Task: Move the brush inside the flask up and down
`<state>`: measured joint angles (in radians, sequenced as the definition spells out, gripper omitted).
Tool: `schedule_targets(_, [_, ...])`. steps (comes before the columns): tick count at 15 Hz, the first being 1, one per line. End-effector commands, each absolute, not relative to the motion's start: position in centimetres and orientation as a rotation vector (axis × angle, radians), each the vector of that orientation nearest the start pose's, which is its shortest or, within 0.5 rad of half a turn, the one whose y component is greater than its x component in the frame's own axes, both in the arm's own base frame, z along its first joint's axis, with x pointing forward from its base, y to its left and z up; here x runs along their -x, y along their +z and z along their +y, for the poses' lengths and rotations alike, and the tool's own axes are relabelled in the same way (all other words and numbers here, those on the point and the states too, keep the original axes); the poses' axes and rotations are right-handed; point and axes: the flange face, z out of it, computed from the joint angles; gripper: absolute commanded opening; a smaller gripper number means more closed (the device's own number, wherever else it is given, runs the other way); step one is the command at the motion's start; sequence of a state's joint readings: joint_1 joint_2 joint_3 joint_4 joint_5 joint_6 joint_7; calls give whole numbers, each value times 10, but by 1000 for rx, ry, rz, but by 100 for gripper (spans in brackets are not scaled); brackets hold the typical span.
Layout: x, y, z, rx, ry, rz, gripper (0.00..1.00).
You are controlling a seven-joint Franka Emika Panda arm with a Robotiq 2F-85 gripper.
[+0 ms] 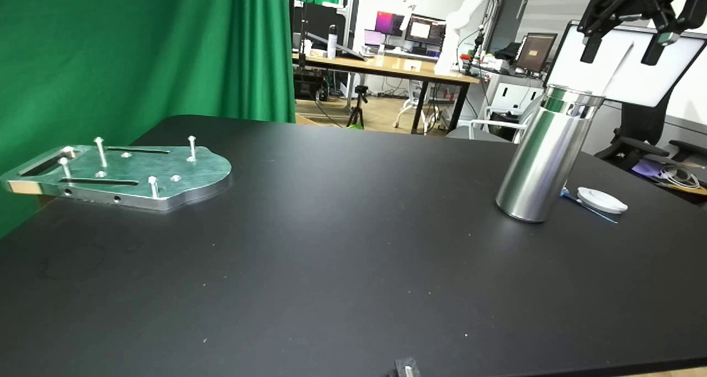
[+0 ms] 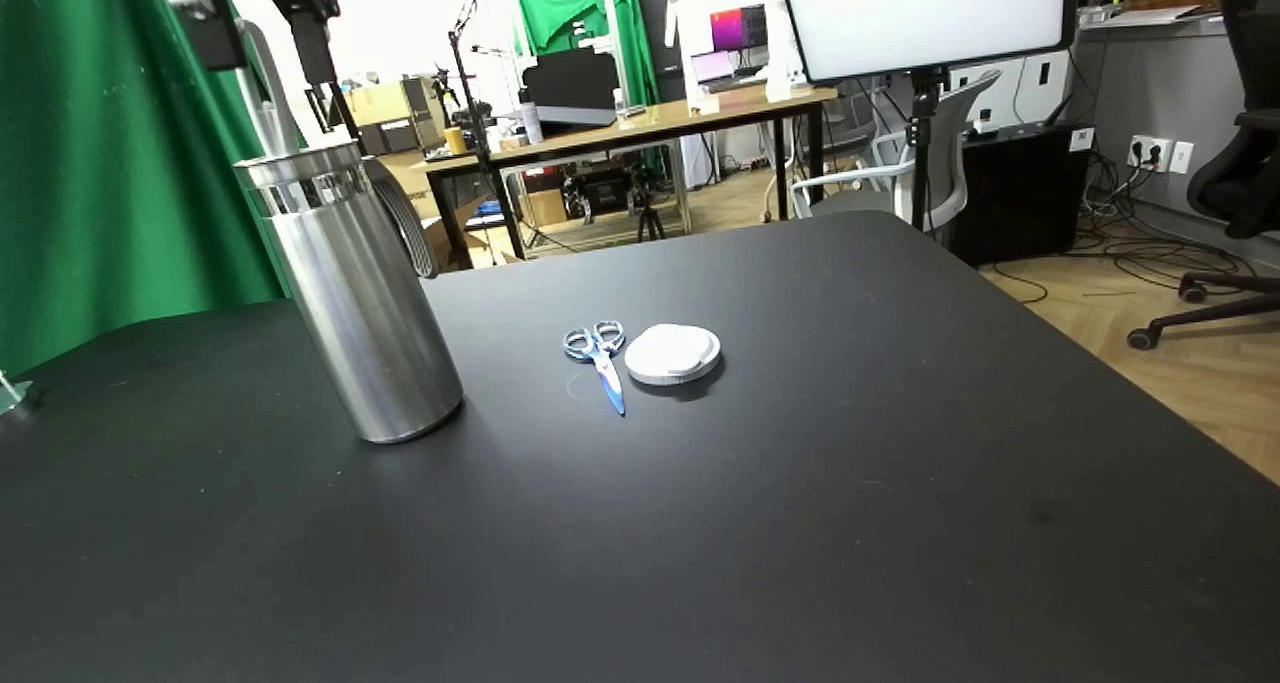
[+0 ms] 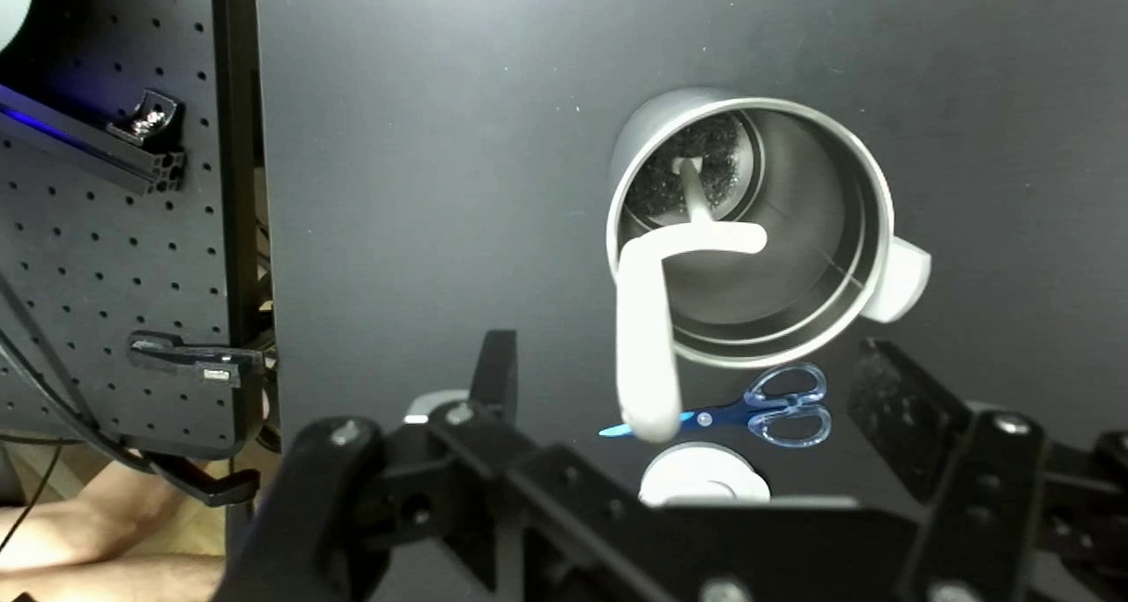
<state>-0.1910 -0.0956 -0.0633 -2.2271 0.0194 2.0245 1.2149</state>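
Observation:
A tall brushed-metal flask (image 1: 544, 162) stands open on the black table; it also shows in an exterior view (image 2: 365, 323) and the wrist view (image 3: 811, 161). A white brush (image 3: 648, 346) stands in it, leaning on the rim, with its handle sticking up out of the mouth. The handle also shows in both exterior views (image 1: 618, 68) (image 2: 268, 93). The brush's lower end is inside the flask and hard to make out. My gripper (image 3: 686, 355) is open above the flask, with the handle top between its fingers and gaps on both sides. It also shows in both exterior views (image 1: 622, 52) (image 2: 270, 58).
Blue scissors (image 2: 600, 358) and a white round lid (image 2: 672, 353) lie beside the flask. The flask has a side handle (image 3: 899, 280). A green-tinted metal plate with upright bolts (image 1: 138, 170) sits at the table's far end. A pegboard (image 3: 115, 232) borders the table edge.

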Motion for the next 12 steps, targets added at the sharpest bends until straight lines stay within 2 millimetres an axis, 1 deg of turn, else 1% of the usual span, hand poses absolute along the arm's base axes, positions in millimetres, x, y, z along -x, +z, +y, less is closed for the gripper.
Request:
schedule_targets(1, [-484,405,-125,2335,194,2127,72])
schedule_targets(2, [-484,403,-125,2335,199,2129,71])
schedule_targets(6, [-486,398,-125,2340,222,2133,41])
schedule_targets(10, [-487,393,-125,2345,246,2133,15])
schedule_targets(11, [-487,392,-125,2346,250,2132,6])
schedule_targets(12, [-487,391,-125,2347,253,2132,2])
